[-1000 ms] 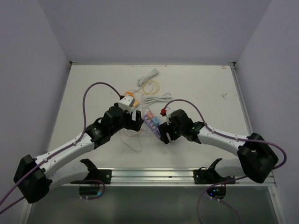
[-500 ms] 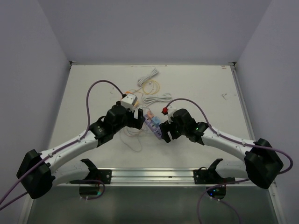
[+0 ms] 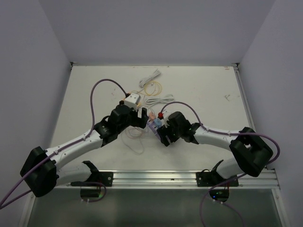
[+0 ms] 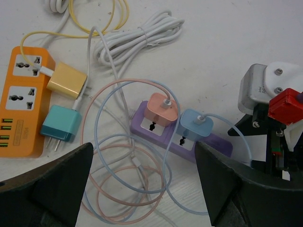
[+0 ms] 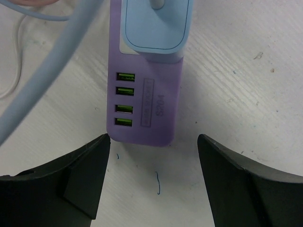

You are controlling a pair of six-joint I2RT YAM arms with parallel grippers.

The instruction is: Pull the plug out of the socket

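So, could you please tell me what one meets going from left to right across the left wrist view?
orange power strip → teal plug, lying unplugged → pink plug → blue plug → right arm at the right edge.

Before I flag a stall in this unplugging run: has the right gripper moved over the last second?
Yes. The right gripper has shifted slightly left in the top view, judged against the purple plastic power strip, which has stayed put.
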